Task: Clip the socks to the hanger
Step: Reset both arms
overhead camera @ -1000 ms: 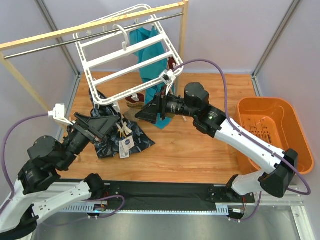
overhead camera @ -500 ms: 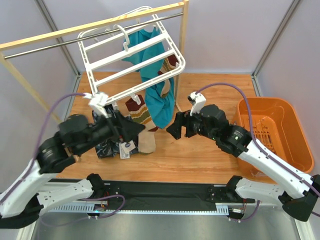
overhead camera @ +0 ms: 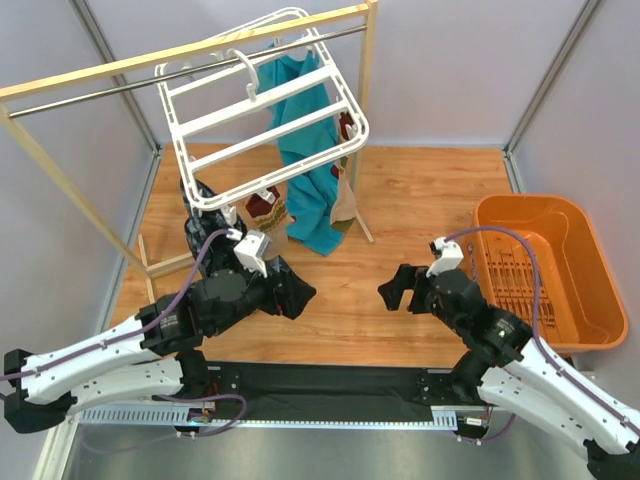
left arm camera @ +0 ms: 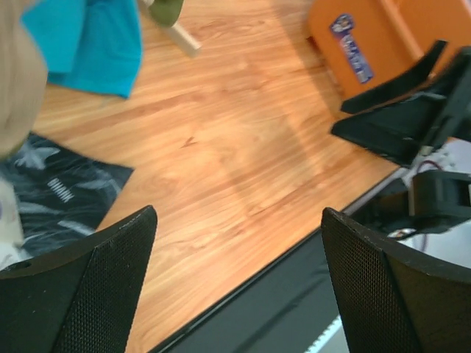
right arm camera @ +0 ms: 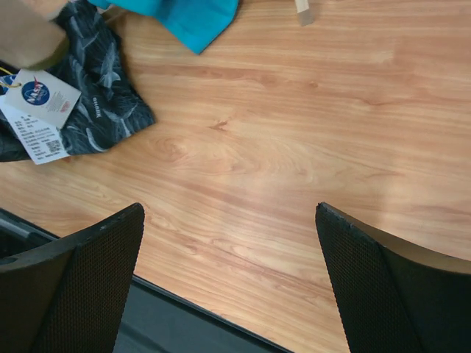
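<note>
The white hanger hangs tilted from the metal rail. A striped maroon-and-beige sock dangles under its near edge. Another beige sock hangs by the teal cloth. A blurred beige sock hangs above the navy cloth in the right wrist view and the left wrist view. My left gripper is open and empty, low over the floor. My right gripper is open and empty, facing it.
An orange basket stands at the right and shows in the left wrist view. The dark navy cloth with white tags lies left of centre. The wooden rack with its leg stands at the back.
Both arms have pulled back from the hanger towards the near edge and dropped low. The hanger has swung back. The striped sock now hangs from it.
</note>
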Available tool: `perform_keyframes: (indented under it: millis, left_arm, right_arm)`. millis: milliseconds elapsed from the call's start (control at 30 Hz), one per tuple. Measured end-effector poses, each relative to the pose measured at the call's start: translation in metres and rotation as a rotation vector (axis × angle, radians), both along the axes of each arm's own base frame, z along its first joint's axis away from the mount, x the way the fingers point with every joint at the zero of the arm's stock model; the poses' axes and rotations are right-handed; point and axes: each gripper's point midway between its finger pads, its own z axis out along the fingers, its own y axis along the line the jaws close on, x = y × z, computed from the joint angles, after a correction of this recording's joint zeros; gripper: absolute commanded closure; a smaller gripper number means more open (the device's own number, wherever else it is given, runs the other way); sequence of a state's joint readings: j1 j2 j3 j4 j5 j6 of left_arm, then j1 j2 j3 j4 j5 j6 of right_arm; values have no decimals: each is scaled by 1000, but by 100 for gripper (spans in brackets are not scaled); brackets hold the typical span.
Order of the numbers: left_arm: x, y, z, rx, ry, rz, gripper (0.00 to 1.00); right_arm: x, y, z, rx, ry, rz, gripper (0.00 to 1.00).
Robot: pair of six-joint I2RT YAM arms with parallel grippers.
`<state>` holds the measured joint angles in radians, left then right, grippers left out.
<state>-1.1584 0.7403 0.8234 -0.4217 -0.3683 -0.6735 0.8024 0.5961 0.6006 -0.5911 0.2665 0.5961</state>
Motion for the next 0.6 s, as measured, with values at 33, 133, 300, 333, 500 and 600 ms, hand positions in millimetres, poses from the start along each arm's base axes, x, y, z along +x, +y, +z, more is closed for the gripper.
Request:
perform_keyframes:
  millis: [33, 133, 300, 333, 500, 600]
  left_arm:
    - [-1, 6, -11, 11, -3, 11, 1]
    - [0, 20, -26, 7, -19, 46, 0]
    - [-2, 33, -24, -107, -62, 70, 0]
    - [-3, 35, -26, -137, -65, 74, 0]
    - [-9, 45, -41, -235, -56, 85, 0]
    - [-12, 48, -45, -282, -42, 88, 0]
  right_arm:
    - [-2, 0, -3, 31, -9, 2, 0]
    - [-9, 6, -18, 138, -46, 26, 0]
    - [-15, 12, -37, 281, -78, 32, 0]
    - [-15, 15, -39, 306, -82, 37, 0]
    - [-13, 16, -39, 363, -69, 4, 0]
    - [-12, 15, -39, 375, -64, -16, 0]
